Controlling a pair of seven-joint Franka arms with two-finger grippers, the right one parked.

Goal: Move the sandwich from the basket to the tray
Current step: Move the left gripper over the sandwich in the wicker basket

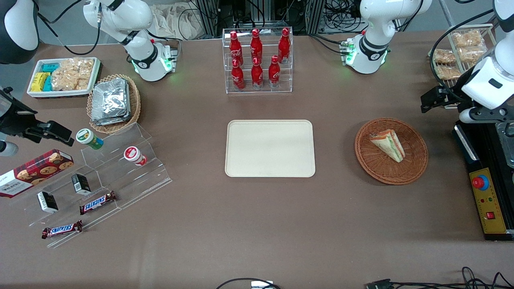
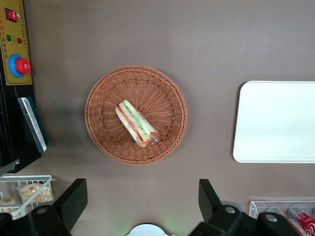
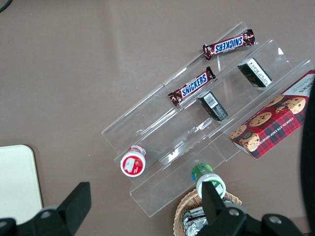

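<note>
The sandwich [image 1: 387,145] is a pale wedge with red, green and yellow layers, lying in the reddish-brown wicker basket [image 1: 377,170]. The cream tray [image 1: 270,148] lies bare at the table's middle, beside the basket toward the parked arm's end. My left gripper [image 1: 433,99] hangs high above the table, off the basket's edge toward the working arm's end. In the left wrist view the gripper [image 2: 141,201] is open and empty, its fingers [image 2: 74,199] wide apart and clear of the basket [image 2: 106,98], the sandwich [image 2: 137,123] and the tray [image 2: 275,123].
A black control box with a red button [image 1: 488,200] stands beside the basket at the working arm's end. A wire rack of snack packs [image 1: 461,52] and a rack of red bottles [image 1: 257,60] stand farther back. A foil-pack basket [image 1: 114,102] and an acrylic snack stand [image 1: 100,180] are at the parked arm's end.
</note>
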